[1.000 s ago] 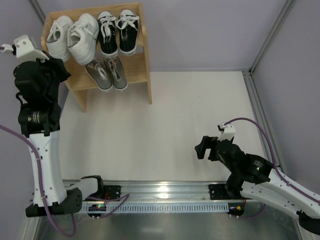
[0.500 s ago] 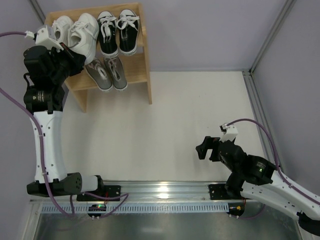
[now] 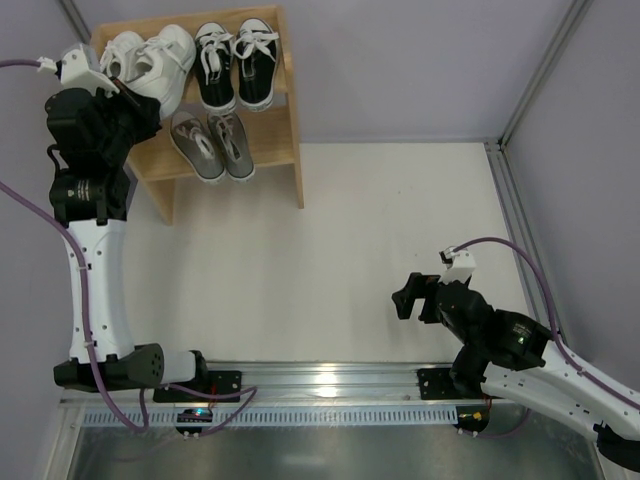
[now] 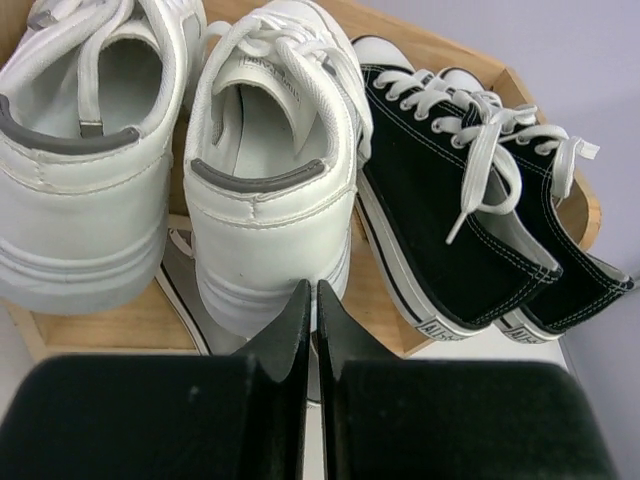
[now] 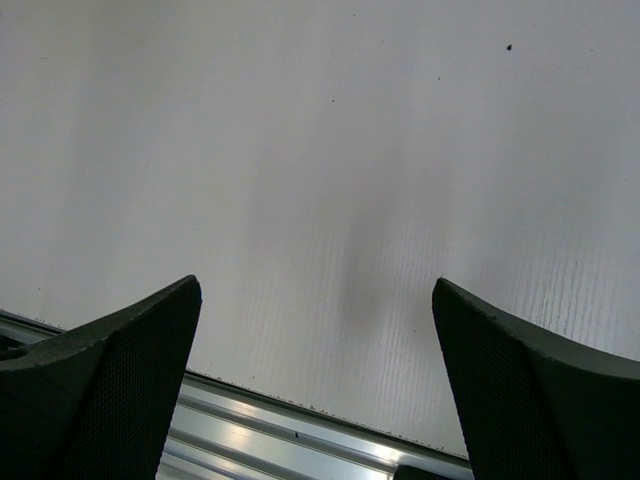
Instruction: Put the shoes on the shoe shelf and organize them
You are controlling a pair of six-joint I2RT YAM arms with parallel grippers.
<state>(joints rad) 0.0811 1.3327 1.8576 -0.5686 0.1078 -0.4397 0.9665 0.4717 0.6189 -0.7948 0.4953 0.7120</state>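
Pushed back since a moment ago, the white shoes (image 3: 150, 60) sit atop the shoe shelf (image 3: 277, 150) at eleven o'clock, black shoes (image 3: 237, 65) at their three o'clock, grey shoes (image 3: 210, 147) below. The left gripper (image 4: 312, 300) is pinched shut at a white heel; the right gripper (image 5: 315, 287) gapes wide.

The small two-tier light-wood shoe shelf (image 3: 280, 145) stands at the far left corner of the white desk (image 3: 350, 230). On its upper tier the all-white lace-up sneakers (image 3: 150, 70) sit on the left and the black canvas sneakers with white toe caps (image 3: 235, 65) just beside them on the right, heels toward the arms. The grey sneakers with white laces (image 3: 212, 145) sit on the lower tier, below and between both pairs. The left pincer (image 4: 312, 290) sits just before the heel of the right-hand white sneaker. The right pincer (image 3: 403, 298) hangs over bare desk at the near right, well apart from the shelf.
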